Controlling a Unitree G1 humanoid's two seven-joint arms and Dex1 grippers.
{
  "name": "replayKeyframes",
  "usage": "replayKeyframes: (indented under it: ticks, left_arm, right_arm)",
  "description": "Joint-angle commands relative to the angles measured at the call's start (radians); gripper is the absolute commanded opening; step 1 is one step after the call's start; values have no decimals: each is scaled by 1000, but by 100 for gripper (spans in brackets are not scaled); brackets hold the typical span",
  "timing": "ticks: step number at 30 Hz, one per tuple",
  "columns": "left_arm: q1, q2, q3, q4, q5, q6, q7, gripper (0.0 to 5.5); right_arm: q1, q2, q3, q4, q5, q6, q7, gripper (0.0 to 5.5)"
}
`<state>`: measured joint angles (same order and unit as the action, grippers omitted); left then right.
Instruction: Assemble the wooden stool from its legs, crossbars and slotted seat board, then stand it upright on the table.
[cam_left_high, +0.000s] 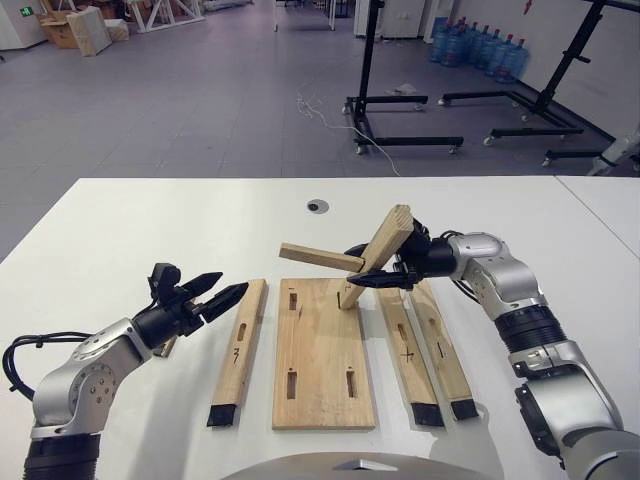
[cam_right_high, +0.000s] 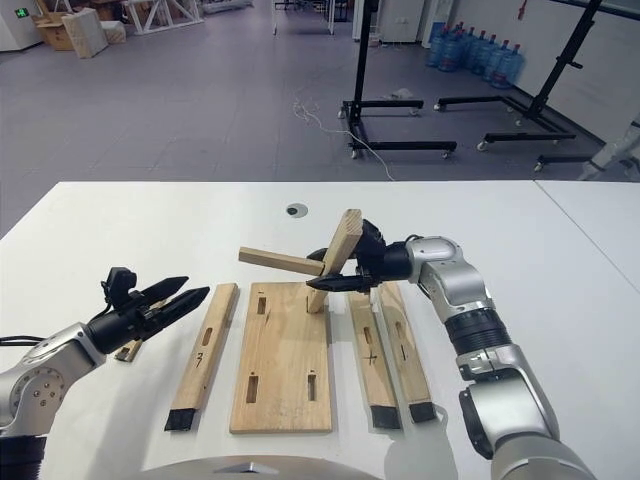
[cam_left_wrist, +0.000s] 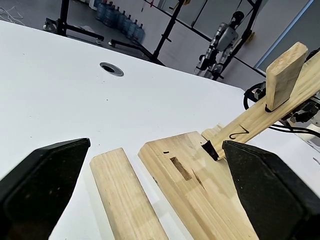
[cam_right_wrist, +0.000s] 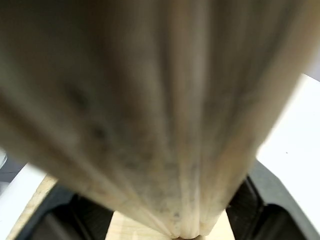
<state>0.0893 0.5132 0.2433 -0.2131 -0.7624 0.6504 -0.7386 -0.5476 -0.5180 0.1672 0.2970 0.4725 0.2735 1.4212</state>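
The slotted seat board (cam_left_high: 322, 360) lies flat in the middle of the table. My right gripper (cam_left_high: 385, 272) is shut on a wooden leg (cam_left_high: 386, 245) that stands tilted, its lower end on the board's far right slot. A crossbar (cam_left_high: 318, 257) sticks out of that leg toward the left. In the right wrist view the leg (cam_right_wrist: 160, 115) sits between the dark fingers (cam_right_wrist: 250, 200). My left gripper (cam_left_high: 225, 297) hovers open just left of a loose leg (cam_left_high: 240, 350) lying beside the board. Both its fingers (cam_left_wrist: 40, 175) are near that leg's far end (cam_left_wrist: 185, 170).
Two more legs (cam_left_high: 405, 350) (cam_left_high: 440, 345) lie side by side to the right of the board. A small wooden piece (cam_right_high: 128, 350) lies under my left forearm. A round hole (cam_left_high: 317, 206) is in the table farther back. The white tabletop (cam_left_high: 150, 230) is bare around it.
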Motion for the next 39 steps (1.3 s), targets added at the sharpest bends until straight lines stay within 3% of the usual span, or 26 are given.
replayKeyframes:
  ticks: [1,8,13,20,29,36,39]
  left_arm:
    - [8,1,5,10,14,-8,3,487]
    - [-2,8,-10,28,25,-6,-7,487]
    - [1,-6,-22,19,33,-10,-1,487]
    - [-1,-23,-49,28,49,-20,-5,487]
    - [5,-21,-44,44,60,-34,-10,487]
    - [4,-21,-44,56,72,-40,-15,487]
    - [6,-21,-41,58,74,-43,-15,487]
  right_arm:
    - [-13,7,-69,-47,36,25,-43,351]
    - [-41,-5,-167,-130,73,50,-125,463]
    - [-147,52,-143,34,3,2,-150,537]
    - [-214,92,-153,143,-6,-44,-142,537]
    - [-151,80,-244,-60,85,9,-197,537]
    - [25,80,-140,-229,112,152,-191,537]
    - [23,85,-146,-275,140,169,-220,537]
